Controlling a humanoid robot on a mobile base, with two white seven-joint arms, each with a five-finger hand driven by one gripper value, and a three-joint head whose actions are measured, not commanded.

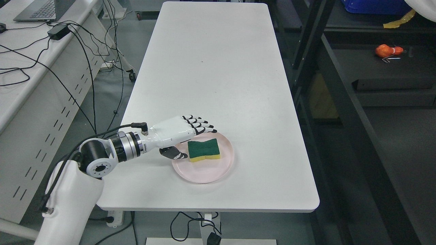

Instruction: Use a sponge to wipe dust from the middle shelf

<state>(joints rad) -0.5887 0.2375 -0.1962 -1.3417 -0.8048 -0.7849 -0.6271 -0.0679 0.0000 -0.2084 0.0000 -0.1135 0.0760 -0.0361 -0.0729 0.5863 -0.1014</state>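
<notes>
A sponge (204, 150) with a green top and yellow underside lies on a pink plate (211, 172) near the front of the white table (211, 68). My left hand (196, 140) reaches in from the lower left and hovers at the plate's left rim, just left of the sponge. Its fingers (201, 125) are stretched out above the sponge's far side and the thumb (174, 154) sits at its near left. The hand is open and holds nothing. A dark shelf unit (340, 102) stands to the right of the table.
An orange object (388, 51) lies on a shelf at the upper right, with a blue bin (374, 6) above it. A white desk (30, 85) with a laptop (41, 8), a power brick and hanging cables stands to the left.
</notes>
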